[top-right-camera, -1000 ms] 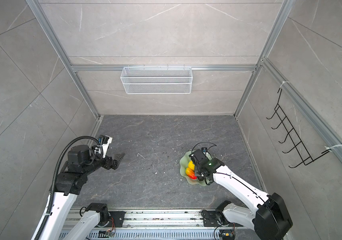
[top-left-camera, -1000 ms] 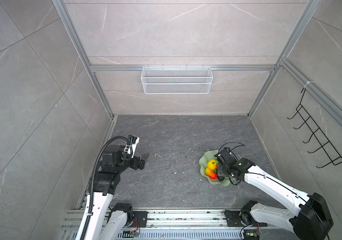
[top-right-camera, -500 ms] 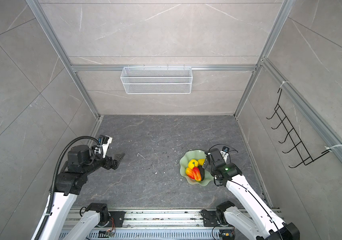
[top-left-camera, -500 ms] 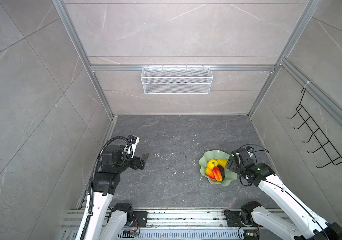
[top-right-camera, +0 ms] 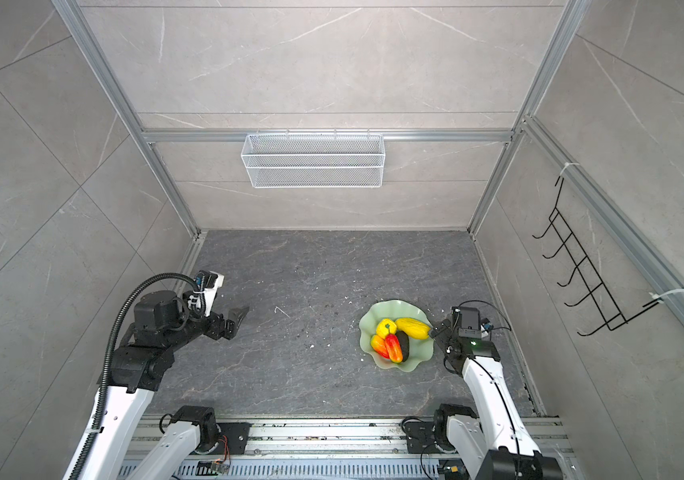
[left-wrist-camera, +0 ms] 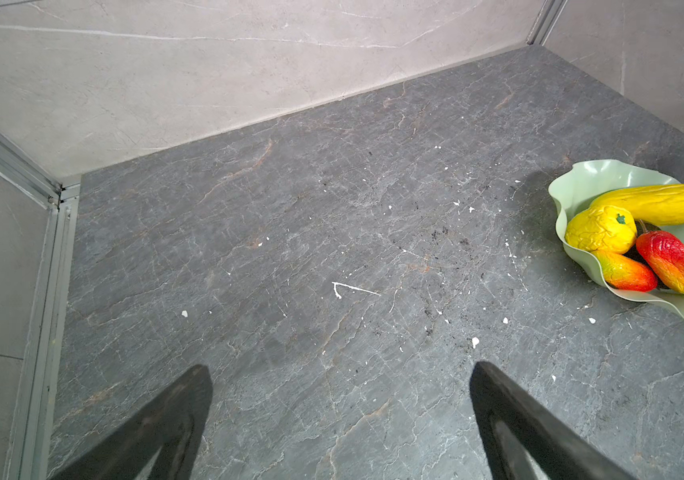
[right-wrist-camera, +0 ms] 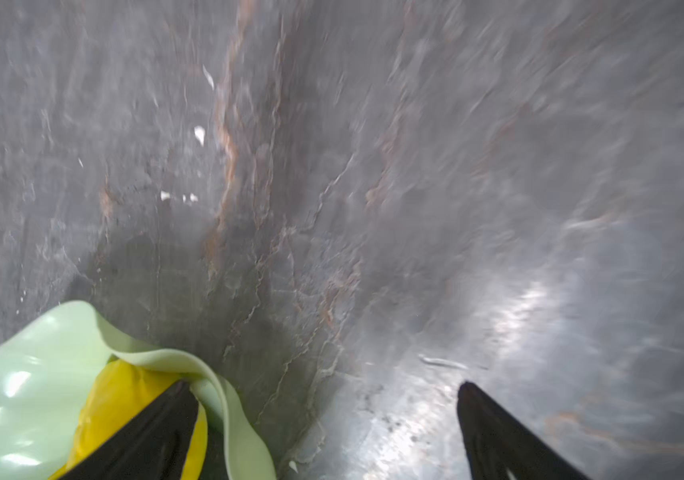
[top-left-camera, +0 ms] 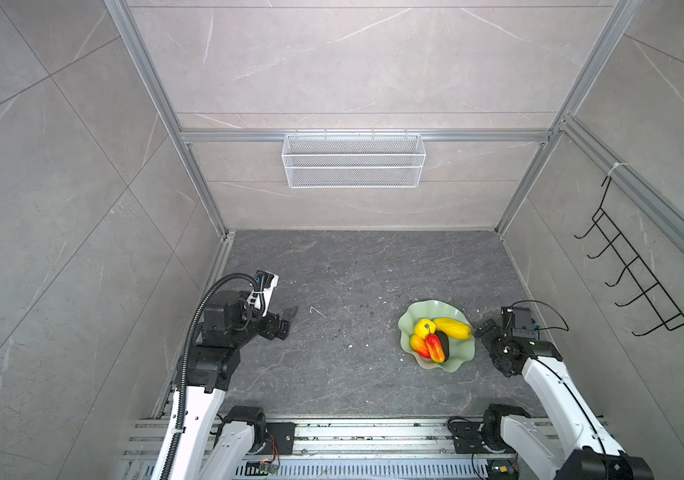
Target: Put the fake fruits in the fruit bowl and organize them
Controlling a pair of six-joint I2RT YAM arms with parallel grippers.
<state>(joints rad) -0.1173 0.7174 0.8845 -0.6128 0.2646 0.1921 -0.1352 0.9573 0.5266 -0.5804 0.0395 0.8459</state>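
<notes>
Rails [top-left-camera: 353, 432] ran along the near edge at 6 o'clock. Further in, the left gripper [left-wrist-camera: 340, 368] hung over bare grey floor [top-left-camera: 353, 270] on the scene's 9 o'clock side. Its jaws were spread wide with nothing between them, well apart from the fruit bowl [top-left-camera: 429, 309]. The right gripper [right-wrist-camera: 324, 384] sat just beside the bowl's rim at its 3 o'clock, jaws likewise wide apart and empty. All five fruits lay inside the bowl: the orange-red oval [top-left-camera: 418, 345] at 8 o'clock, the redder oval [top-left-camera: 435, 349] at 6, the dark oval [top-left-camera: 445, 345] at 5 against it, the bumpy citrus [top-left-camera: 423, 328] at 10 and the long yellow oval [top-left-camera: 452, 328] at 2. Farthest, a white wire basket [top-left-camera: 353, 166] hung at 12 o'clock on the back wall [top-left-camera: 353, 83].
</notes>
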